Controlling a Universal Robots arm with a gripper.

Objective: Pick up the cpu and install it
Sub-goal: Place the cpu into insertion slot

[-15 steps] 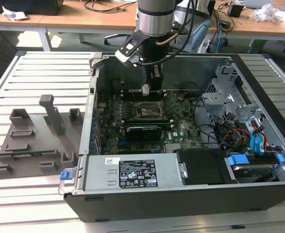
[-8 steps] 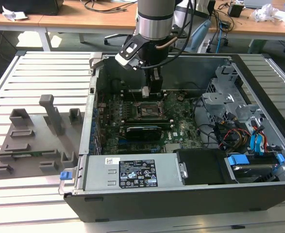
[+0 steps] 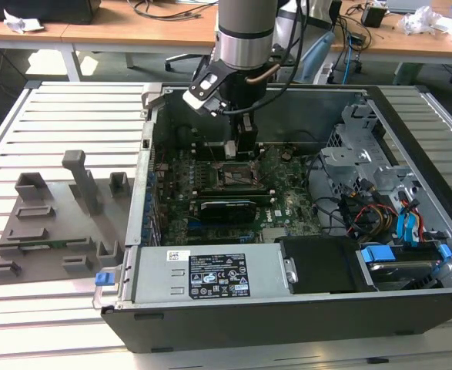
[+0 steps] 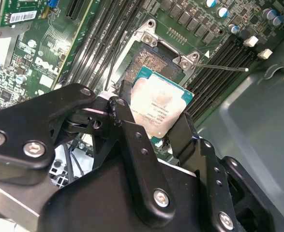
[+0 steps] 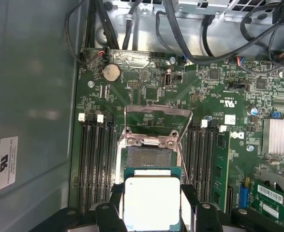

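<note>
Gripper [image 3: 246, 145]: jaws clamped on two opposite edges of the cpu [image 5: 151, 202].
Cpu: silver top showing, close by the open socket [image 5: 148, 155].
Socket: on the motherboard [image 3: 283, 196], towards its far side.

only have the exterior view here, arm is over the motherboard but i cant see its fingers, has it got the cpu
observer: yes, in both wrist views the gripper is shut on the cpu, pinching two opposite edges, metal top showing
operator: is it in the socket yet
observer: no, in the first wrist view the socket shows a bare contact bed, the cpu is not seated
operator: retention frame out of the way
observer: yes, the frame is flipped open on the right side of the socket
</note>
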